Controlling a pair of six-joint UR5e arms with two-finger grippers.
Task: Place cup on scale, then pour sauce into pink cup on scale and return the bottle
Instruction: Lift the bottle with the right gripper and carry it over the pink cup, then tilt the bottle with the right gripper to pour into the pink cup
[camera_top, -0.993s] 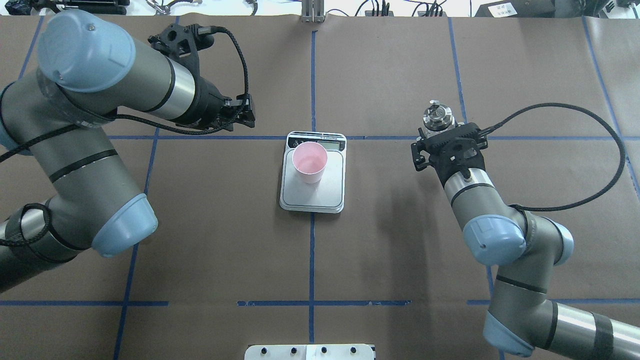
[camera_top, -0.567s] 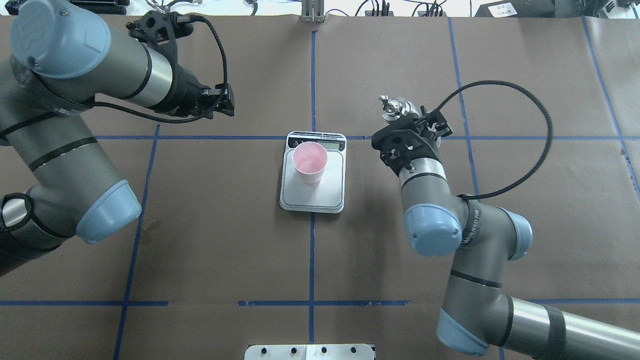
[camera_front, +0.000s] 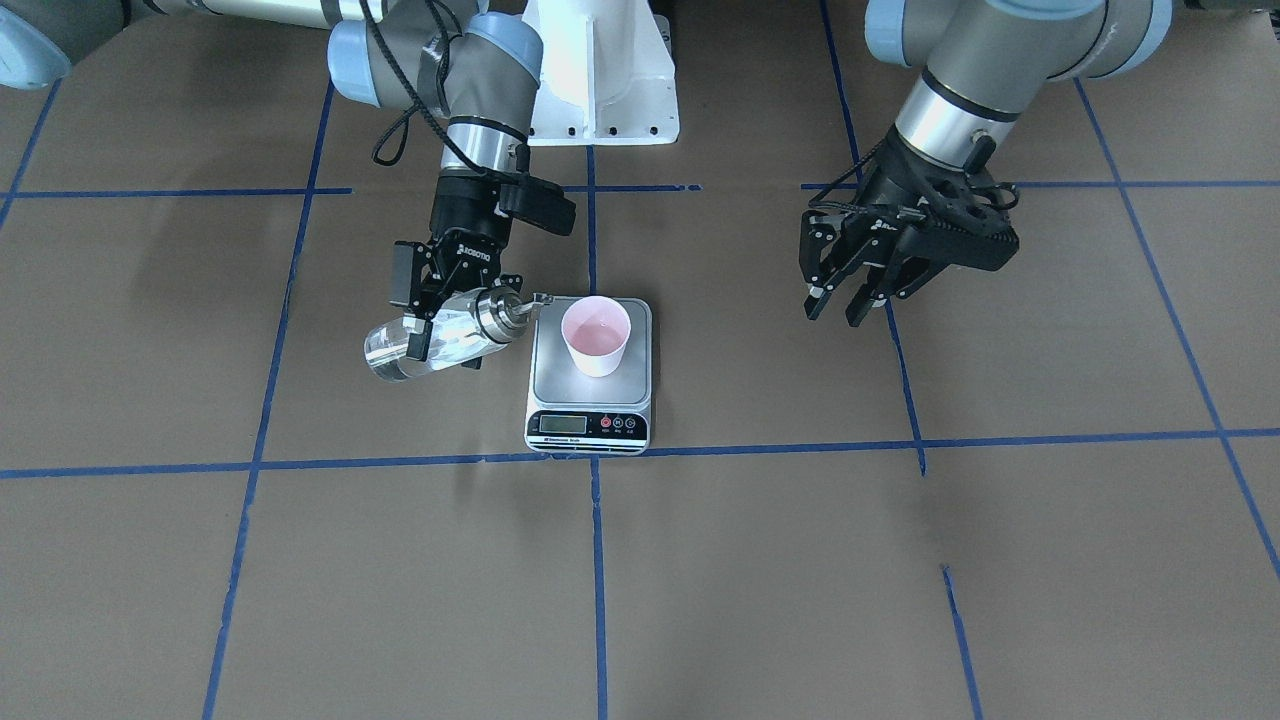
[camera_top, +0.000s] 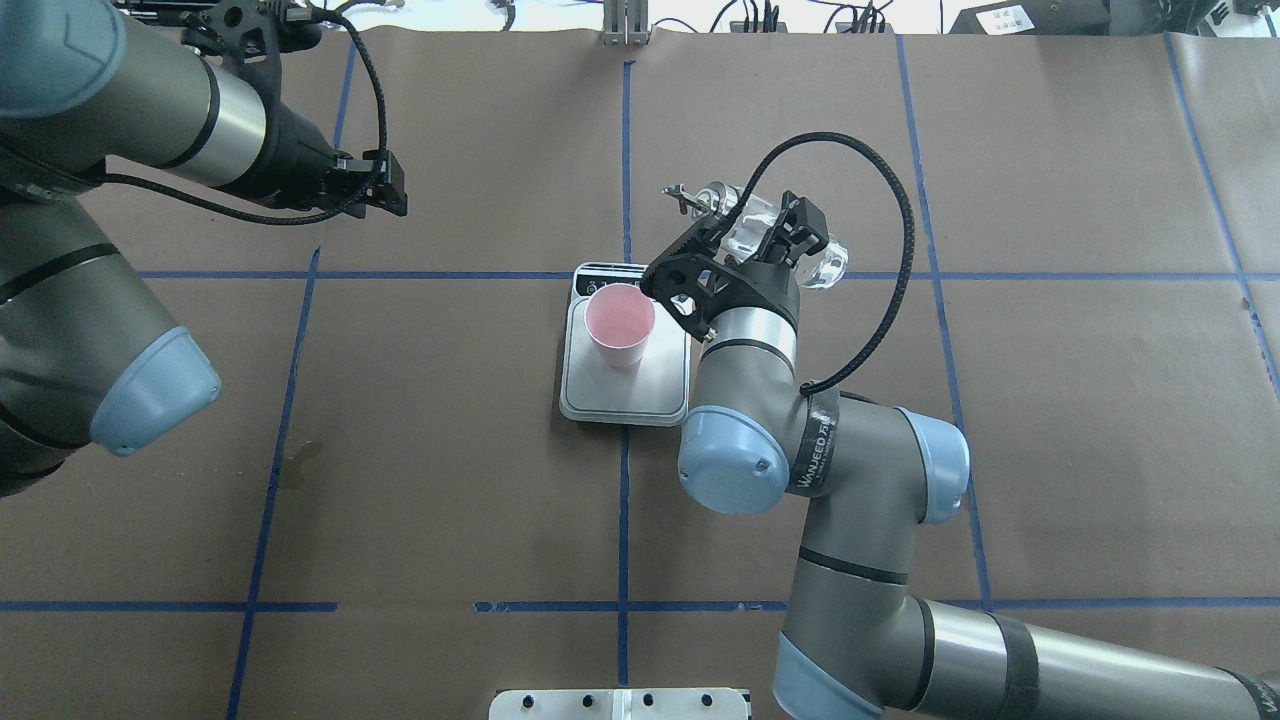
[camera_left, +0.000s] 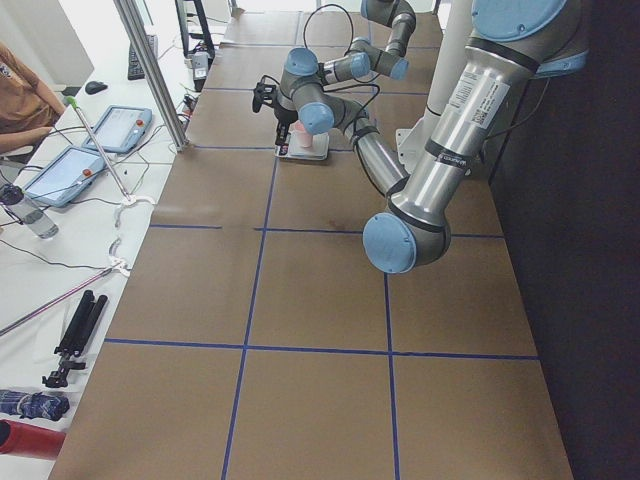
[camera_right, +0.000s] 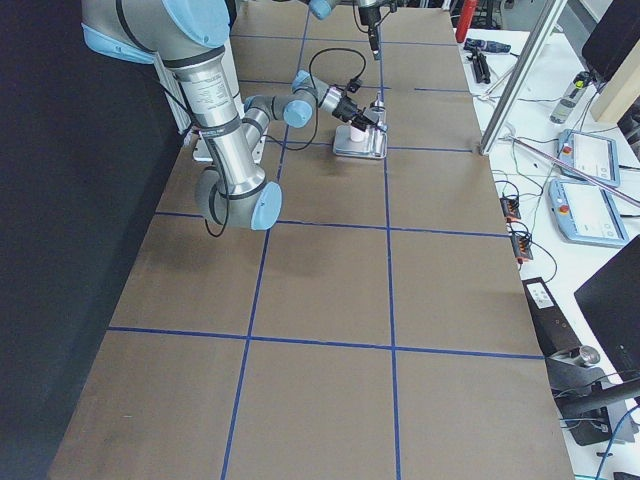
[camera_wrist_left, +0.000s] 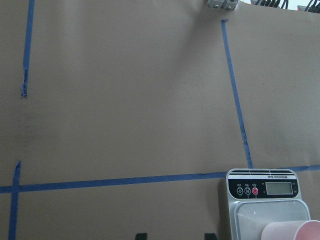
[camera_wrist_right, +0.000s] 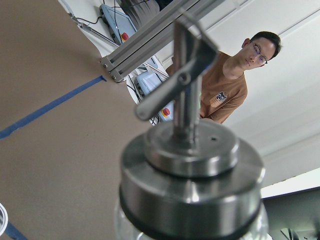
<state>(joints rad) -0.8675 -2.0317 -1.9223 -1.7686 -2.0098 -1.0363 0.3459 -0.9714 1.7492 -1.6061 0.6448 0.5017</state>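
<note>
The pink cup (camera_front: 597, 335) stands upright on the scale (camera_front: 590, 395) at the table's middle; both also show in the overhead view, cup (camera_top: 620, 320) and scale (camera_top: 625, 395). My right gripper (camera_front: 437, 338) is shut on the clear glass bottle (camera_front: 400, 355), held raised and tipped almost level. Its silver pourer (camera_front: 505, 312) points at the cup, with the tip just beside the rim. I see no stream. The right wrist view shows the pourer (camera_wrist_right: 187, 150) close up. My left gripper (camera_front: 835, 312) is open and empty, well off to the scale's side.
The white robot base (camera_front: 600, 90) stands behind the scale. Blue tape lines cross the brown table cover. An operator (camera_wrist_right: 235, 85) and tablets (camera_left: 75, 170) are beyond the far edge.
My right arm has carried the bottle left to the scale and tipped it from upright to almost level. My left arm has drawn back, further left and away from the scale.
</note>
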